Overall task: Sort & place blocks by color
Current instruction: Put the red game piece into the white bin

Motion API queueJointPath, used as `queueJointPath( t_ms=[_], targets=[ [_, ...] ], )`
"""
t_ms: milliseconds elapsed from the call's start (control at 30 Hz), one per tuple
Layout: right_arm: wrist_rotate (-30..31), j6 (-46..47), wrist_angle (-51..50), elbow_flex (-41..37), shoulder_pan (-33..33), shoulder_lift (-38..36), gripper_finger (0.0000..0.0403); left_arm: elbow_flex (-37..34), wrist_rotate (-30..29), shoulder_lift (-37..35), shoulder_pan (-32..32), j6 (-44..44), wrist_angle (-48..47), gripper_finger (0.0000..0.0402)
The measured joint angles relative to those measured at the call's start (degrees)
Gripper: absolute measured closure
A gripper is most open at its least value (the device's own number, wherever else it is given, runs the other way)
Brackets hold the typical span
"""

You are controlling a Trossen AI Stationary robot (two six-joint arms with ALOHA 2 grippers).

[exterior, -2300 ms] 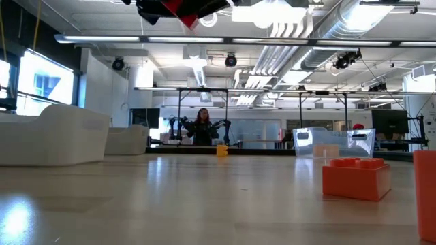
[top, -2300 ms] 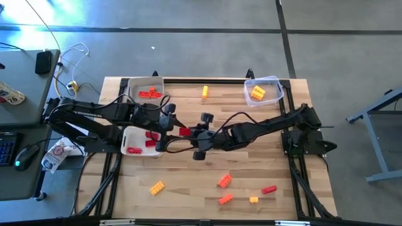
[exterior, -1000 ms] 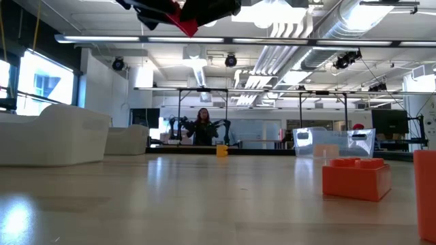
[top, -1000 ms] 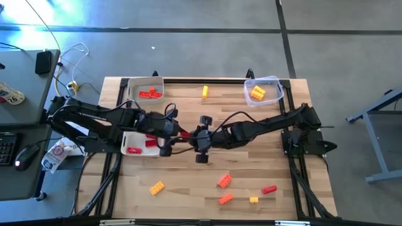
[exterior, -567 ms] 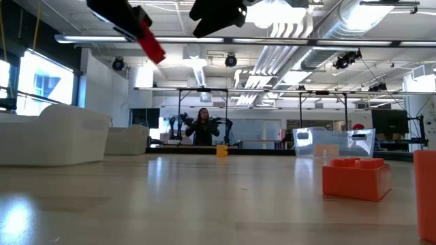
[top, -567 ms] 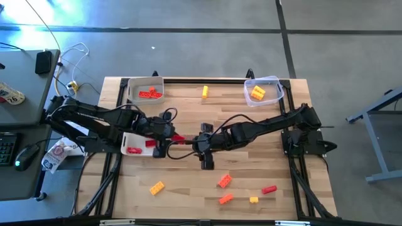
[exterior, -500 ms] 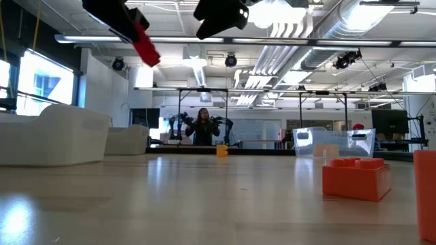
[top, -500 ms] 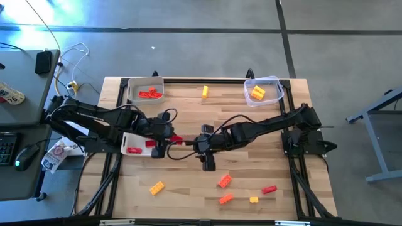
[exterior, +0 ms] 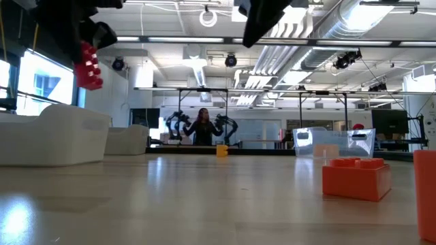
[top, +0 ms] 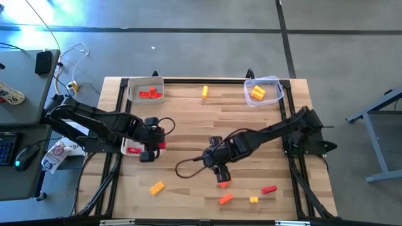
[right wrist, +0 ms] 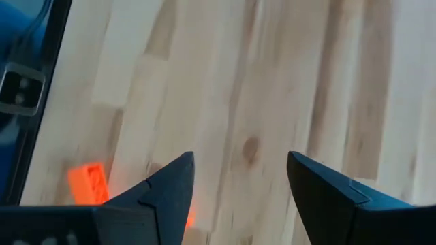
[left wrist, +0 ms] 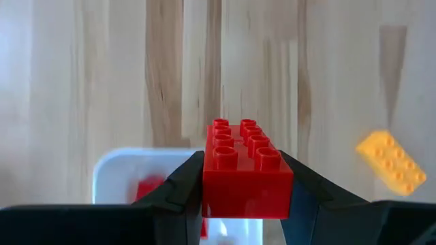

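The left gripper (left wrist: 242, 197) clamps a red block (left wrist: 246, 167) above the white tray (left wrist: 116, 170); the right gripper (right wrist: 238, 180) gapes wide, empty.

Near white rectangular tray (top: 127, 139) half hidden under the left arm in high view. Orange studded brick (top: 223, 182) partly covered by right gripper (top: 220, 174). Tall orange block (exterior: 425, 194) cut off at low view's right edge.

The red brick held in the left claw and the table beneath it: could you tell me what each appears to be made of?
The red brick looks like moulded hard plastic: uniform colour, crisp round studs, a soft sheen. The left claw grips its sides. The table appears to be light wood planks, showing grain streaks and board seams; its finish looks smooth, possibly sealed.
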Motion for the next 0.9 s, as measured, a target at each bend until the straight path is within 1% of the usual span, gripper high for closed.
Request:
queueJointPath(
  t_ms=[133, 333, 533, 700, 900],
  targets=[
    [0.1, -2.3, -2.4, -0.1, 2.0, 0.8, 0.0183, 0.0, -0.5, 0.0, -1.2, -2.3, -4.5, 0.0284],
    [0.0, -3.4, -4.6, -0.1, 4.9, 4.4, 0.0183, 0.0, -1.5, 0.0, -1.8, -5.8, -10.0, 0.0284],
    [0.0, -3.2, -4.7, -0.1, 6.9, 7.4, 0.0183, -1.4, -1.6, 0.0, -1.4, -6.1, -10.3, 0.0284],
    [-0.1, -2.9, -4.7, -0.1, 8.3, 9.3, 0.0183, -3.7, -1.2, 0.0, 0.2, -6.1, -10.5, 0.0284],
    [-0.4, -2.6, -5.0, -0.1, 9.5, 10.6, 0.0183, -4.2, -0.6, 0.0, 2.0, -6.1, -10.3, 0.0284]
  ],
)
